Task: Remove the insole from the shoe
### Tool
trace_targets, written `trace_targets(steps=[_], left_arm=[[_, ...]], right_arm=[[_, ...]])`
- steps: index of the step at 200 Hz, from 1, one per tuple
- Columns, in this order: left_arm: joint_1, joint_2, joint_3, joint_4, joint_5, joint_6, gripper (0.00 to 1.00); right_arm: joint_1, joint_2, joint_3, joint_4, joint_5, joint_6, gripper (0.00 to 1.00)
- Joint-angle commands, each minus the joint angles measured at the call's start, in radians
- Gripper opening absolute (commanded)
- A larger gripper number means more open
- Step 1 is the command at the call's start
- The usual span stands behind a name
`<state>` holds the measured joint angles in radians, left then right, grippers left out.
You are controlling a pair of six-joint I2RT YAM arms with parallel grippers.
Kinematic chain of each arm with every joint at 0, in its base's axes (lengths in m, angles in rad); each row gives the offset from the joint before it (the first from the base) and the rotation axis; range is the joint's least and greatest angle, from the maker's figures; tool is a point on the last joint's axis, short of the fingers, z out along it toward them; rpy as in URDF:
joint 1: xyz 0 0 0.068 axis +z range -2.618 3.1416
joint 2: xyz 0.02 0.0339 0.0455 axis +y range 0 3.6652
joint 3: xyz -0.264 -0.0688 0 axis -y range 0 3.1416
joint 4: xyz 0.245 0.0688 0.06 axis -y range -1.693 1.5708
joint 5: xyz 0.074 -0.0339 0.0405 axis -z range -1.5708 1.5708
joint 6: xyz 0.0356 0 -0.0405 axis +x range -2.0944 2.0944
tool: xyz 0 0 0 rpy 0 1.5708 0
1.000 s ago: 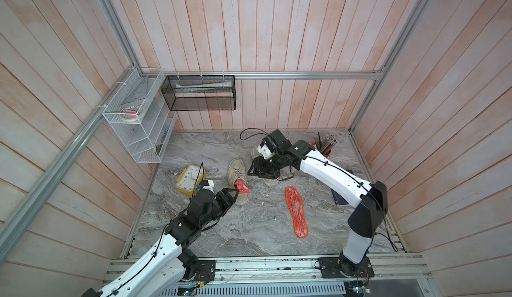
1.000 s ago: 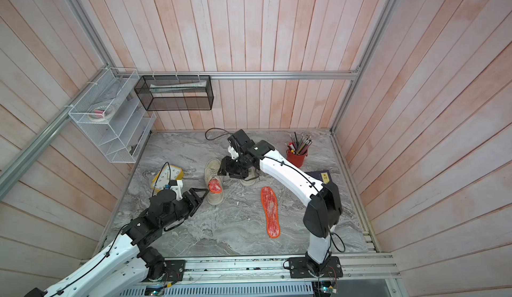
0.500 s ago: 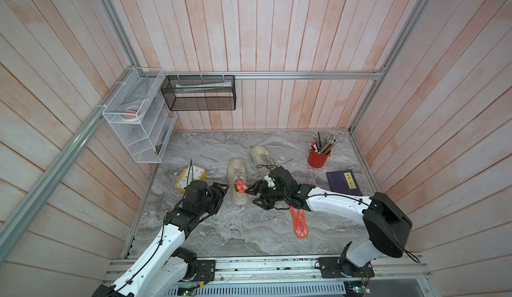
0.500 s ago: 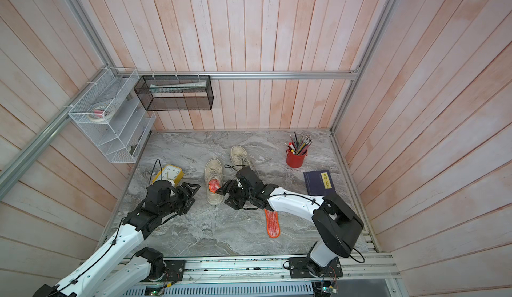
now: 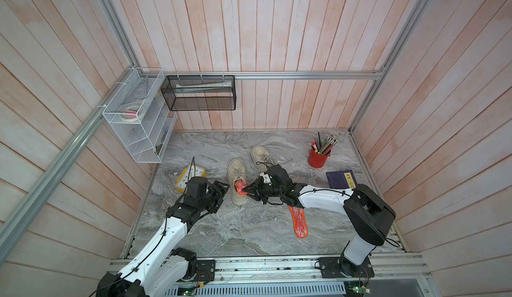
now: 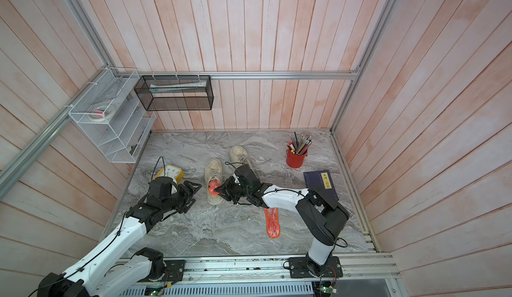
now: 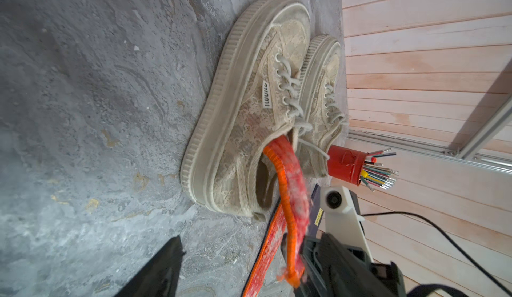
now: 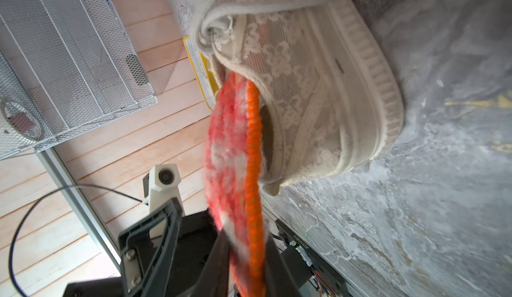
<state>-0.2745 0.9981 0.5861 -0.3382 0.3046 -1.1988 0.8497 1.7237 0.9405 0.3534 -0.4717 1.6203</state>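
Insole (image 5: pixel 240 188) is part drawn, heel clear of the shoe (image 5: pixel 236 171), pinched between the right fingers (image 8: pixel 213 268); forepart not yet out. Left fingers (image 7: pixel 163 270) gape wide, empty.

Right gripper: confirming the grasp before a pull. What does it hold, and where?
The right gripper is shut on the orange insole, at the free end sticking out of the shoe; the left gripper is open, empty.

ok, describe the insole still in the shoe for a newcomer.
On the marble table, find the beige shoe nearest the yellow clock. The orange insole sticks out of its opening, pinched by the right gripper; the other insole lies flat.
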Motion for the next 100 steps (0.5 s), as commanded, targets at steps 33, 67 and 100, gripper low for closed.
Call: trace_targets(steps=[33,67,100], left_arm=[[0.022,0.298,0.237,-0.065,0.040,0.350,0.87],[0.023,0.498,0.389,-0.081,0.000,0.485,0.90],[0.022,0.663,0.510,-0.094,-0.051,0.580,0.92]], right_arm=[[-0.013,-0.044,-0.007,-0.074,-0.071,-0.090,0.00],[-0.014,-0.027,0.040,-0.163,-0.151,-0.167,0.00],[-0.014,-0.031,0.096,-0.257,-0.177,-0.249,0.00]])
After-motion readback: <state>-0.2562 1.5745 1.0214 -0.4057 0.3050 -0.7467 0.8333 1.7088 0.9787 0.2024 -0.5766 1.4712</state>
